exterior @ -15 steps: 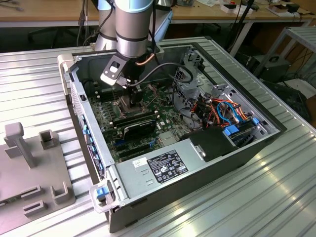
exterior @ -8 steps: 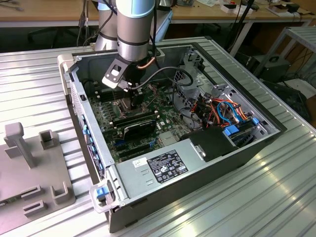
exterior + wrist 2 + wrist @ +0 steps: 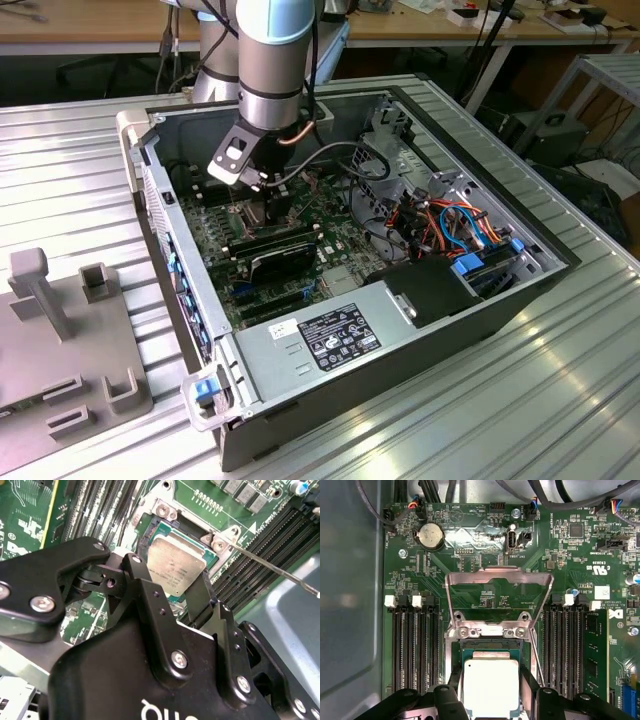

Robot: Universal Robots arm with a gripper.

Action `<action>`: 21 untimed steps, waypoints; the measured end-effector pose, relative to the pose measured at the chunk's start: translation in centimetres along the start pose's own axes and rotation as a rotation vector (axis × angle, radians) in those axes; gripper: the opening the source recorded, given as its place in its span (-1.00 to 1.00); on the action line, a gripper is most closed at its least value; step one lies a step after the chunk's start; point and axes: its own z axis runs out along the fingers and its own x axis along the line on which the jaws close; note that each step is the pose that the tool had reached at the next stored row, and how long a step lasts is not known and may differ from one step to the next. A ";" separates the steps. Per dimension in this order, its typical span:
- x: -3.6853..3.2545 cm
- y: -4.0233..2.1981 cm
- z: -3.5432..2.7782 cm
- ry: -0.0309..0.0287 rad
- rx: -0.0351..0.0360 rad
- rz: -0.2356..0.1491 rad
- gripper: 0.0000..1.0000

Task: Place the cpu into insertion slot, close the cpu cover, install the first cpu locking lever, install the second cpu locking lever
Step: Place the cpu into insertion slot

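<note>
Tool (image 3: 491, 680) is clamping the cpu (image 3: 177, 566) by two opposite edges, with the fingers (image 3: 527, 692) flanking it in both wrist views. The cpu is sitting between them right over the insertion slot (image 3: 490, 644), directly under the tool. Can't tell whether it's fully seated or hanging just above the contacts; in the second wrist view it's looking slightly skewed against the socket rim. The cpu cover (image 3: 498, 575) is standing open, hinged back just beyond the fingertips, with green board showing through its window. A locking lever (image 3: 270, 566) is sticking out unlatched to one side of the tool. Risks as I'm reading them:
- A skewed or tilted cpu going down would be bending socket contacts or missing the keying.
- Fingers opening unevenly could be dragging the chip sideways out of the slot.
- The tool is working close to the raised cover and the free lever, so a lateral move could be snagging either one.

Containers: the computer case (image 3: 450, 335) is lying open on the table (image 3: 560, 410), holding the motherboard (image 3: 560, 545), power supply (image 3: 335, 335) and cable bundle (image 3: 455, 225). The tool is reaching down inside it. Memory slots (image 3: 415, 650) are running along either side of the tool.
</note>
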 end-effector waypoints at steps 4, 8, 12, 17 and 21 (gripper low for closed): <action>0.00 0.09 0.14 -0.0002 0.0018 0.000 0.09; 0.00 0.15 0.32 -0.0002 0.0031 0.000 0.09; 0.01 0.20 0.35 -0.0001 0.0032 0.001 0.09; -0.11 0.26 0.37 0.0000 0.0040 0.004 0.09; -0.12 0.26 0.36 -0.0002 0.0042 0.004 0.09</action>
